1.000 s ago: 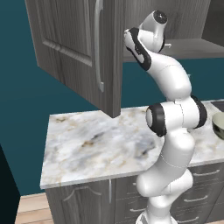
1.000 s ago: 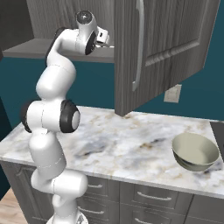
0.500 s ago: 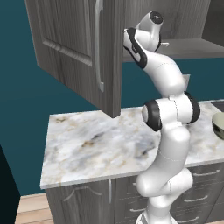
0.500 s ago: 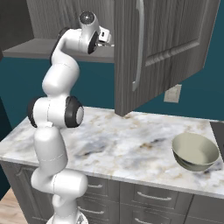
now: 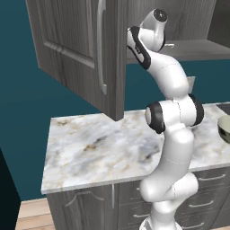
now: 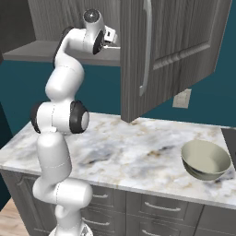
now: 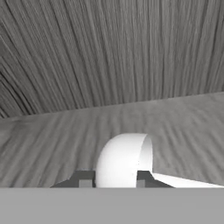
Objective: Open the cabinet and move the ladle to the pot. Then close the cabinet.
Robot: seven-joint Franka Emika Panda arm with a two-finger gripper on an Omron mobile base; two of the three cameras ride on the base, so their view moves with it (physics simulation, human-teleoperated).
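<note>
I have the arm reaching up into the open cabinet (image 6: 175, 50), the gripper (image 7: 116, 178) low over its shelf. In the hand view a white rounded ladle (image 7: 124, 159) sits right between the fingertips (image 7: 85, 178), jaws narrowed against its sides. The pot (image 6: 205, 160) rests on the marble counter (image 6: 124, 152), well apart.

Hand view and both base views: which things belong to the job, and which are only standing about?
For the job:
cabinet, door open
ladle, white, on the shelf inside
pot

Only standing about:
counter, marble
drawers below it
wall socket
</note>
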